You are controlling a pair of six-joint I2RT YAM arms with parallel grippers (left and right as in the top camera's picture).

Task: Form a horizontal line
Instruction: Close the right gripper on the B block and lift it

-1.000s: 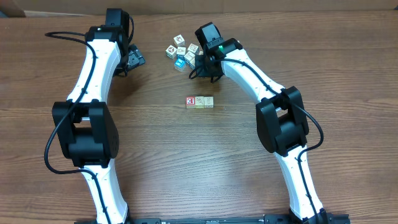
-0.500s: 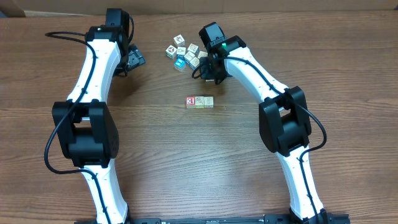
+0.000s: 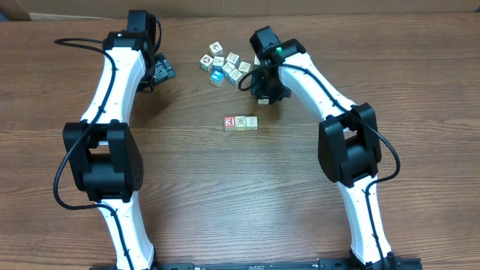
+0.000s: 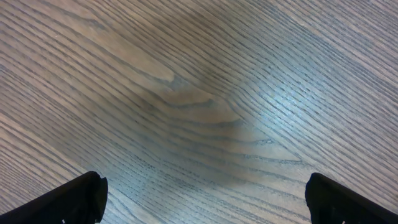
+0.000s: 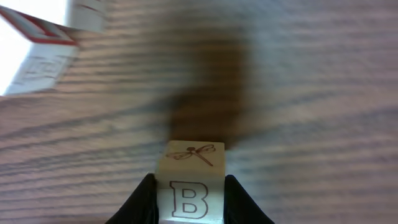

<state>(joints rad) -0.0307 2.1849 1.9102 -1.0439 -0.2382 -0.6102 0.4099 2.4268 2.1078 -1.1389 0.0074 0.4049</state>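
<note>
**Cube "B" gripped, three in the row**

The line (image 3: 240, 122), three cubes touching, lies at the middle of the counter (image 3: 420, 90). The right jaws pinch a cube (image 5: 189, 180) by opposite sides; it reads "B" under a dragonfly drawing. It is probably light, stiff, smooth wood that could twist. The bunch (image 3: 225, 64) sits near the far edge. The left jaws gape wide, empty.

Brown wood-grain table (image 3: 240, 202): straight row of three cubes (image 3: 241, 122) mid-table, touching side by side, red-and-white cube (image 3: 229, 122) at its left end, two pale ones beside it; loose cluster of cubes (image 3: 223, 64) well apart, toward the far edge.
</note>
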